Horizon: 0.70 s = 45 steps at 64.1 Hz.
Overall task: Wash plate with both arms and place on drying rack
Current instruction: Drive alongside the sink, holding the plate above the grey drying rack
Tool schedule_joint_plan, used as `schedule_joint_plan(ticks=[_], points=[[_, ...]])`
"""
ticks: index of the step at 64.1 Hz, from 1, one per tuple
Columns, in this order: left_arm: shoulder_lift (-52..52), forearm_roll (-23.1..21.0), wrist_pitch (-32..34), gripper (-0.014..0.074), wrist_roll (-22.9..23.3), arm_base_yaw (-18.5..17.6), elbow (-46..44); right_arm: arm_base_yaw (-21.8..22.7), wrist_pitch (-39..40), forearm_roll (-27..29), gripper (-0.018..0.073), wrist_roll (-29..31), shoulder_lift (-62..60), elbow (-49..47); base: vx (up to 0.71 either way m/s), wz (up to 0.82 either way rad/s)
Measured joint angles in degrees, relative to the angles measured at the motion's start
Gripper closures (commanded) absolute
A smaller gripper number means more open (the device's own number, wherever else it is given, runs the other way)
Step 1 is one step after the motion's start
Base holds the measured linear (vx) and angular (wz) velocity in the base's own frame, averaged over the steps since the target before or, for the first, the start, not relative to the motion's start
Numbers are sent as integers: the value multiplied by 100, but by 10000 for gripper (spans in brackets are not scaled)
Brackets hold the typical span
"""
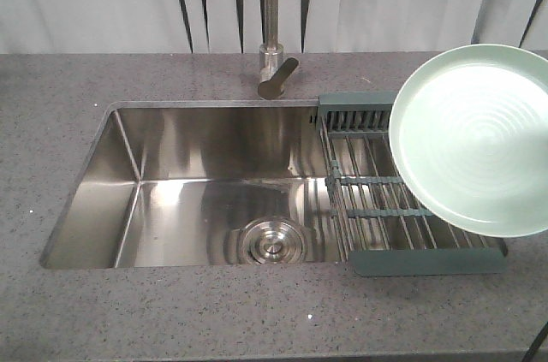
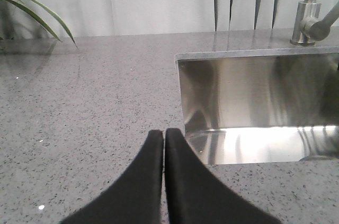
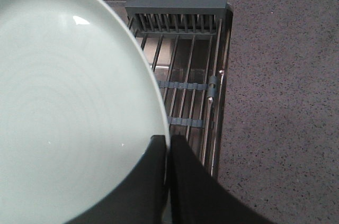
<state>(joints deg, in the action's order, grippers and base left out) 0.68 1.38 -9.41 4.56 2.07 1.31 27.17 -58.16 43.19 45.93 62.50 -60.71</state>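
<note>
The plate point(image 3: 69, 107) is pinched at its rim by the right gripper point(image 3: 167, 141) above the drying rack point(image 3: 185, 49), the left gripper point(image 2: 163, 134) is clenched on nothing beside the sink point(image 2: 254, 91), and a slip onto the rods may be caused by so thin a grip.

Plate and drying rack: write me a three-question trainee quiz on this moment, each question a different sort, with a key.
1. True or false: the round pale mint-green plate lies flat on the bottom of the steel sink basin.
2. What is beneath the raised plate? A) the rectangular drying rack of steel rods with grey-green plastic ends; B) the round steel drain; C) a leafy plant.
3. Fill in: the black right hand is shut on the plate's ____.

Key: 1 false; 2 A; 3 rim.
</note>
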Motion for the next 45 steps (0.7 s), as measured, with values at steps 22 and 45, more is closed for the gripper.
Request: schedule_joint_plan(ticks=[22,45], points=[[0,0,0,603,0,0,0,0,0,0,566,0,0,0,2,-1],[0,0,0,603,0,0,0,0,0,0,566,0,0,0,2,-1]])
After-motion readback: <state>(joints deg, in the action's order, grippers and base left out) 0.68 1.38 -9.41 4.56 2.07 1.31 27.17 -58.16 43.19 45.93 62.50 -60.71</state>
